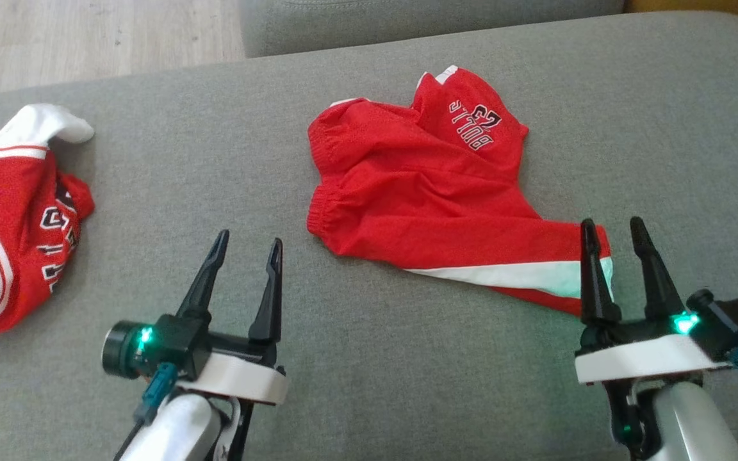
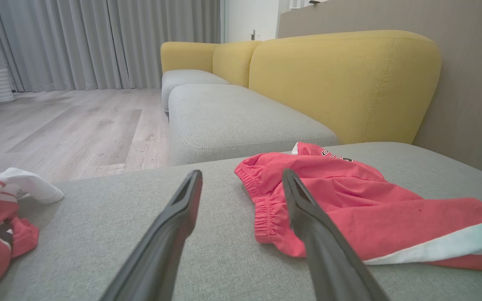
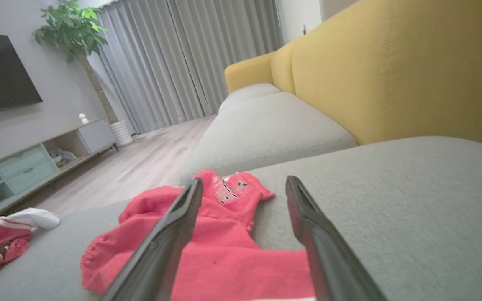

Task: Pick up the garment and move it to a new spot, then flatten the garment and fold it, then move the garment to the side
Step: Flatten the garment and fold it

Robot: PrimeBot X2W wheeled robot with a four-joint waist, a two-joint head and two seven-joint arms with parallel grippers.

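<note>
The garment (image 1: 426,192) is a pair of red shorts with a white side stripe and black lettering, lying rumpled on the grey sofa cushion (image 1: 356,371), centre-right in the head view. It also lies ahead of the fingers in the left wrist view (image 2: 349,209) and the right wrist view (image 3: 220,255). My left gripper (image 1: 247,246) hovers open to the left of its elastic waistband, holding nothing. My right gripper (image 1: 612,229) stands open over the shorts' near leg end with the white stripe, nothing between its fingers.
A second red and white piece of clothing (image 1: 16,224) lies crumpled at the cushion's left edge. Beyond the far edge are another grey seat (image 2: 232,117), yellow backrests (image 2: 341,79) and wooden floor (image 2: 69,125). A TV cabinet (image 3: 36,163) and a plant (image 3: 78,37) stand farther off.
</note>
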